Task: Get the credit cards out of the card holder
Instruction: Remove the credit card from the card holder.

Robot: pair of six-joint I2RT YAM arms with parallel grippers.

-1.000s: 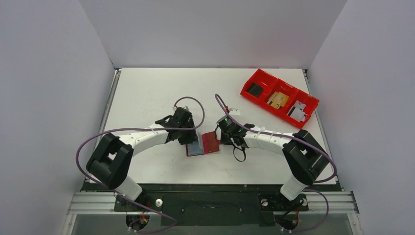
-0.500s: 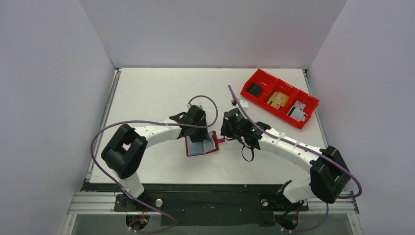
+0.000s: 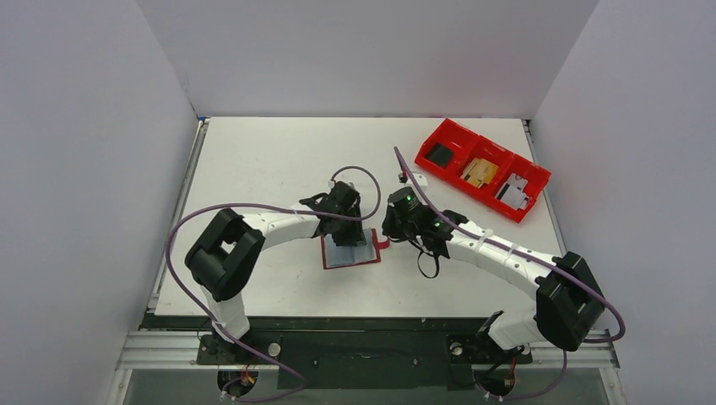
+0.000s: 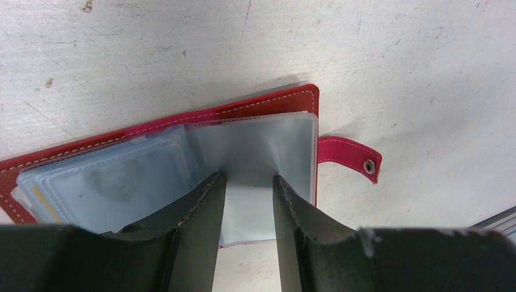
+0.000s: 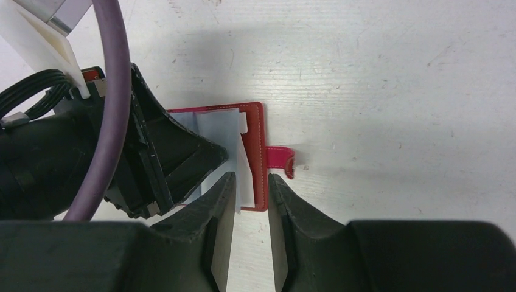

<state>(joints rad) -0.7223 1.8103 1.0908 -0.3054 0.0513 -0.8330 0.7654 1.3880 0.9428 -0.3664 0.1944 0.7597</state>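
Observation:
The dark red card holder [image 3: 373, 252] lies open near the table's front. Its clear sleeves hold pale blue-grey credit cards [image 3: 348, 255]. In the left wrist view the cards [image 4: 115, 182] sit stacked in the sleeves, and one shows a yellowish band. My left gripper [image 3: 347, 231] is over the holder. It is open a little, and its tips [image 4: 248, 179] rest on a sleeve page. My right gripper [image 3: 389, 234] is nearly shut [image 5: 250, 177] above the holder's right edge, with nothing between its fingers. The snap strap [image 5: 278, 159] sticks out to the right.
A bright red three-compartment bin [image 3: 457, 139] with small items stands at the back right. Purple cables loop over both arms. White walls enclose the table.
My right gripper has risen clear of the card holder's right cover, which lies flat. My left gripper has moved right onto the sleeves.

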